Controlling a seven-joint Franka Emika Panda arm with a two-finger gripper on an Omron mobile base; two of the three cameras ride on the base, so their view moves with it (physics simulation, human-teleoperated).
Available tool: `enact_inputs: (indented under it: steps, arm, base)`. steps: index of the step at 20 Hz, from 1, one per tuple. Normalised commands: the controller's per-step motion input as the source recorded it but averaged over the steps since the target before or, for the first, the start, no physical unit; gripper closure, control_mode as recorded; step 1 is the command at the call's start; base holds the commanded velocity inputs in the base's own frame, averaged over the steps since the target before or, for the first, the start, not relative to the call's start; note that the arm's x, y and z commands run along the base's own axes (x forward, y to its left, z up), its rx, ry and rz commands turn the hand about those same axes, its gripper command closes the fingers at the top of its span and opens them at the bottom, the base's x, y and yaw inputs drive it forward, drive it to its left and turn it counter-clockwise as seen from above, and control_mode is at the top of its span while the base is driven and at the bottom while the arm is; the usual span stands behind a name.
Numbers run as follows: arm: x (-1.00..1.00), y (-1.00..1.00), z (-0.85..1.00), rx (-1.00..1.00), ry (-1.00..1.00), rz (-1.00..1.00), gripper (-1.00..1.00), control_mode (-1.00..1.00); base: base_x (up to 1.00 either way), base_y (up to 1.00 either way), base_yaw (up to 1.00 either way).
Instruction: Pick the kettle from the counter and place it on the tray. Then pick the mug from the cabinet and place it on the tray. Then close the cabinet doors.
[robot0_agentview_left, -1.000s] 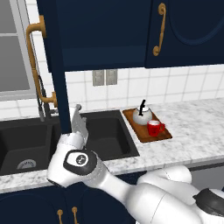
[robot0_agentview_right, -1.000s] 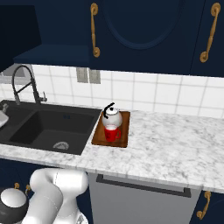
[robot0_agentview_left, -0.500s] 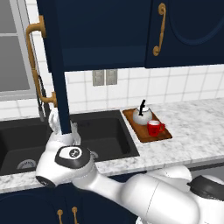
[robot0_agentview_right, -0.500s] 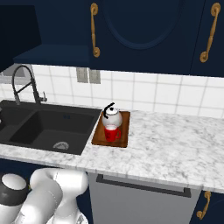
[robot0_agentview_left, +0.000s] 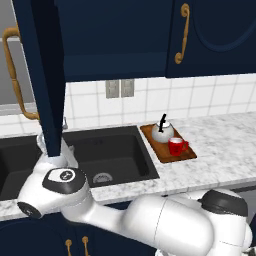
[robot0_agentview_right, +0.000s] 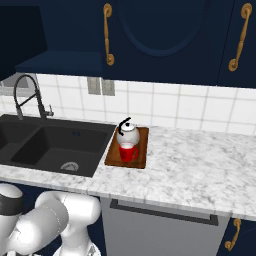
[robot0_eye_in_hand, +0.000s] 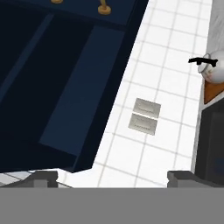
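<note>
The white-silver kettle (robot0_agentview_left: 162, 131) (robot0_agentview_right: 128, 133) (robot0_eye_in_hand: 214, 69) and the red mug (robot0_agentview_left: 176, 146) (robot0_agentview_right: 128, 152) both stand on the reddish-brown tray (robot0_agentview_left: 152, 135) (robot0_agentview_right: 142, 151) on the marble counter (robot0_agentview_left: 225, 145) (robot0_agentview_right: 200, 165), right of the sink. The cabinet's left door (robot0_agentview_left: 47, 75) hangs open, edge-on toward me, with its brass handle (robot0_agentview_left: 14, 75) on the far side. My gripper (robot0_agentview_left: 55, 152) (robot0_eye_in_hand: 113, 179) is open with nothing between its fingers, just under that door's lower corner, over the sink. The hand view shows the navy cabinet (robot0_eye_in_hand: 52, 74) (robot0_agentview_right: 55, 62) beside the tiled backsplash.
The black double sink (robot0_agentview_left: 110, 150) (robot0_agentview_right: 50, 145) lies below the hand, with a black faucet (robot0_agentview_right: 25, 92) behind it. Two wall outlets (robot0_agentview_left: 120, 88) (robot0_eye_in_hand: 144, 116) sit on the tiled backsplash. A shut navy door with a brass handle (robot0_agentview_left: 182, 35) (robot0_agentview_right: 107, 35) is to the right.
The arm has swung left and the hand has stayed by the open door's lower corner. Kettle, mug and tray have not moved.
</note>
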Motion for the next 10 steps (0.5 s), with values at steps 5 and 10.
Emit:
enact_inputs:
  steps: [5,10]
  arm:
    - [-0.05,0.28,0.03,0.0,0.0,-0.03,-1.0,-1.0]
    - [-0.27,0.15,0.44,0.0,0.0,-0.09,-1.0,-1.0]
  base:
    - [0.0,0.0,0.0]
    - [0.0,0.0,0.0]
